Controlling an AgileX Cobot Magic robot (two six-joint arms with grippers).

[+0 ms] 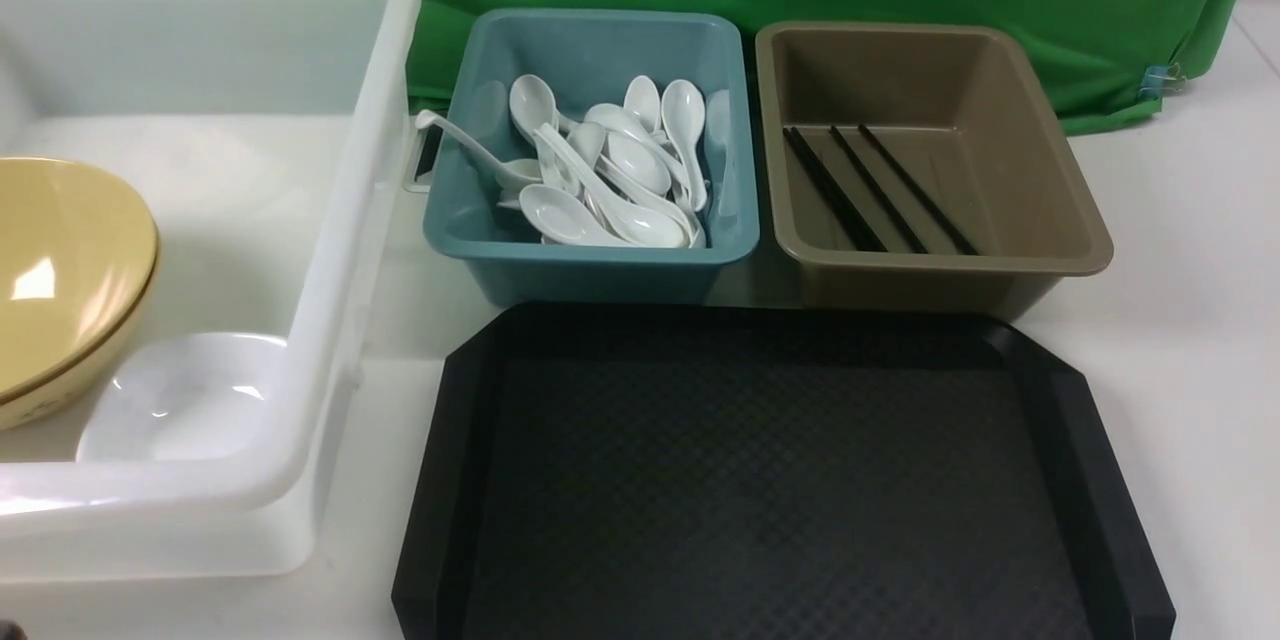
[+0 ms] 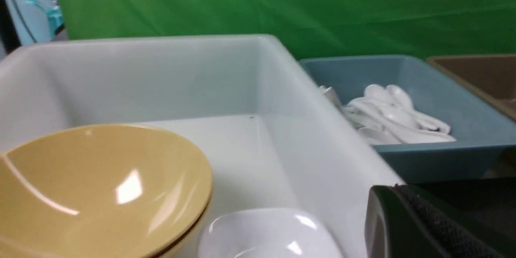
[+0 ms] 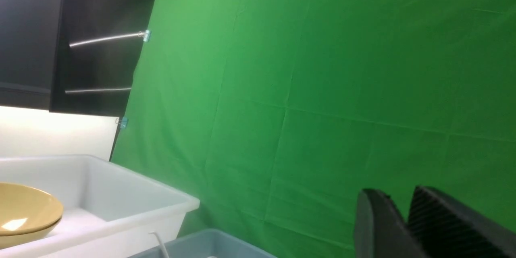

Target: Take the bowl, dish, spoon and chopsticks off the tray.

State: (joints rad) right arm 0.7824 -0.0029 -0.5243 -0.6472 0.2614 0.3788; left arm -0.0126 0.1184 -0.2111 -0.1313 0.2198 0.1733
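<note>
Nearest the robot, at centre, the black tray lies bare on the white table. Beyond its far edge stand two tubs side by side: the teal tub, on the left, holds a heap of white spoons, and the brown tub, on the right, holds the black chopsticks lying flat on its floor. At far left, the large white bin contains the yellow bowl, tilted, with a white dish just beside it toward the near wall. Left gripper: two dark fingers visible in its wrist view; jaws together, holding nothing visible. Right gripper: two fingers with a narrow gap between them, nothing held.
</note>
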